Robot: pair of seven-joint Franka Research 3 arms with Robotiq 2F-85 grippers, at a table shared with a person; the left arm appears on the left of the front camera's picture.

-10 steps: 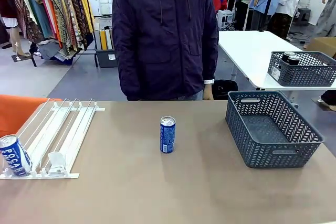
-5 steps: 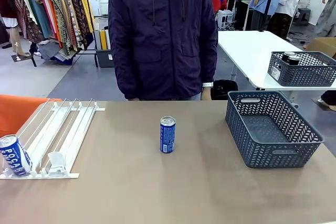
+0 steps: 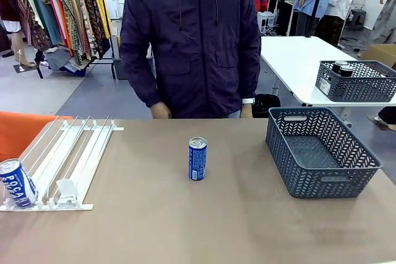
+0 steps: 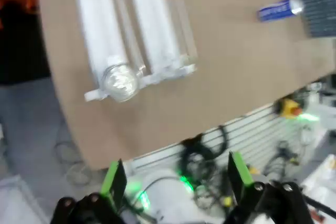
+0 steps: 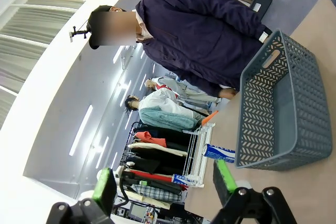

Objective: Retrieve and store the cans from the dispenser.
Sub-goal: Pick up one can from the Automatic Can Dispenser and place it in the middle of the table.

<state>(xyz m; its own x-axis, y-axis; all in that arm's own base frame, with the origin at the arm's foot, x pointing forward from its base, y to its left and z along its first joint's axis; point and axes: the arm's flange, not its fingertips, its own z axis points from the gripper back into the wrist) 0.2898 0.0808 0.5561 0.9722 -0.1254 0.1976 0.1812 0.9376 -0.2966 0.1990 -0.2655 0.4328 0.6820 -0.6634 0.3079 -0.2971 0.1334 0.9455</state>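
One blue can (image 3: 197, 159) stood upright at the middle of the counter (image 3: 185, 227). A second blue can (image 3: 17, 183) leaned at the near end of the dispenser (image 3: 80, 153), at the first can's 9 o'clock. The grey basket (image 3: 328, 183) sat at 3 o'clock and a person (image 3: 192, 41) stood at 12. The left end effector (image 4: 176, 177) and the right end effector (image 5: 164, 182) were both released, holding nothing.

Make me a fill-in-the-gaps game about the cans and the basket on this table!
1. The slim blue drink can in the middle of the brown table stands ____.
2. The dark grey woven-pattern plastic basket on the right is ____.
3. The clear plastic dispenser with white rails holds exactly ____ can.

Missing words: upright; empty; one.
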